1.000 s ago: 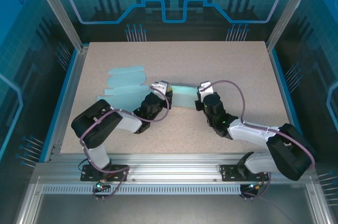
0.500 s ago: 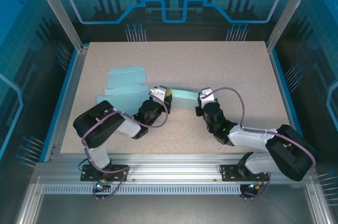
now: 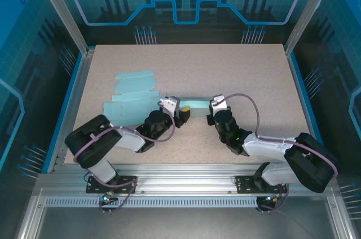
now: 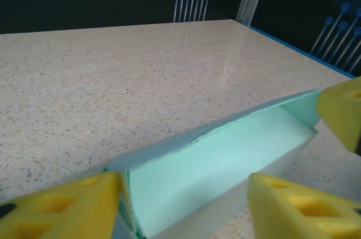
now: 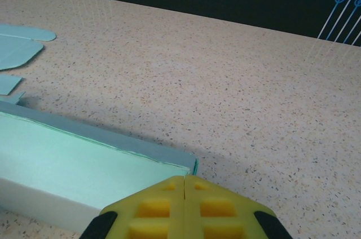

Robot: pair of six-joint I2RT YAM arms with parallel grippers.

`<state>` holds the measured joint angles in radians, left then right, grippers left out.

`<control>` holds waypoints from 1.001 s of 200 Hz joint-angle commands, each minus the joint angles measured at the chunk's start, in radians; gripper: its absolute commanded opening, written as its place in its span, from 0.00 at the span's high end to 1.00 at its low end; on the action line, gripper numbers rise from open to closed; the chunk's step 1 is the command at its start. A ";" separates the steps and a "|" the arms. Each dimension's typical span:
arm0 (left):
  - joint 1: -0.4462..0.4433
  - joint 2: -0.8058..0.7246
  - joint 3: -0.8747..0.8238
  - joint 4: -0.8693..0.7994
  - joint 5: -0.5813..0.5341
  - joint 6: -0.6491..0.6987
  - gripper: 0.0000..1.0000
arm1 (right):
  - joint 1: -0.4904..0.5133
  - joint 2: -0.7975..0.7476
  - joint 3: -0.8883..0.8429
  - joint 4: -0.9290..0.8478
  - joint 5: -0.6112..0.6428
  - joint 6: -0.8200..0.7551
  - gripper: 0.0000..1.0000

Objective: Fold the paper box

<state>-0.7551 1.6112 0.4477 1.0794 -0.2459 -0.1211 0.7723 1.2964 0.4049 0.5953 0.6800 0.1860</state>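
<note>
Yellow pads of the right pincer [image 5: 185,185] were squeezed tight together, and they seemed to pinch one end of the paper box [image 5: 67,166]. The left pincer [image 4: 180,194] was let go, its pads apart around the same strip. One long side of the pale green box stood up. Its other flaps lay flat on the worktop [image 3: 237,70], to the left. Most of the folding looked not yet done.

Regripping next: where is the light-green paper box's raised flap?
In the top view, near table centre, the light-green paper flap stands between the left gripper and right gripper.
</note>
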 commanded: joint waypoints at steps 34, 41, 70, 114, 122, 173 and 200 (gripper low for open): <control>-0.007 -0.216 0.103 -0.428 -0.036 -0.142 0.04 | 0.019 0.044 0.040 -0.090 -0.009 0.021 1.00; -0.005 -0.235 0.144 -0.529 -0.066 -0.172 0.01 | 0.019 0.047 0.043 -0.092 -0.007 0.020 1.00; 0.048 -0.263 0.358 -0.946 -0.069 -0.358 0.01 | 0.018 0.052 0.053 -0.099 -0.007 0.015 1.00; 0.148 -0.230 0.465 -1.089 0.126 -0.538 0.01 | 0.019 0.055 0.056 -0.103 -0.007 0.015 1.00; 0.153 -0.224 0.460 -1.078 0.144 -0.552 0.01 | 0.019 0.055 0.054 -0.104 -0.007 0.016 1.00; 0.155 -0.145 0.438 -1.033 0.213 -0.598 0.07 | 0.019 0.055 0.057 -0.112 -0.006 0.017 1.00; 0.154 -0.116 0.411 -1.005 0.255 -0.619 0.11 | 0.019 0.056 0.063 -0.122 -0.009 0.017 1.00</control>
<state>-0.6010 1.4723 0.8921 0.0578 -0.0605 -0.6975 0.7742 1.3293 0.4541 0.5472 0.6807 0.1909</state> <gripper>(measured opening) 0.895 0.061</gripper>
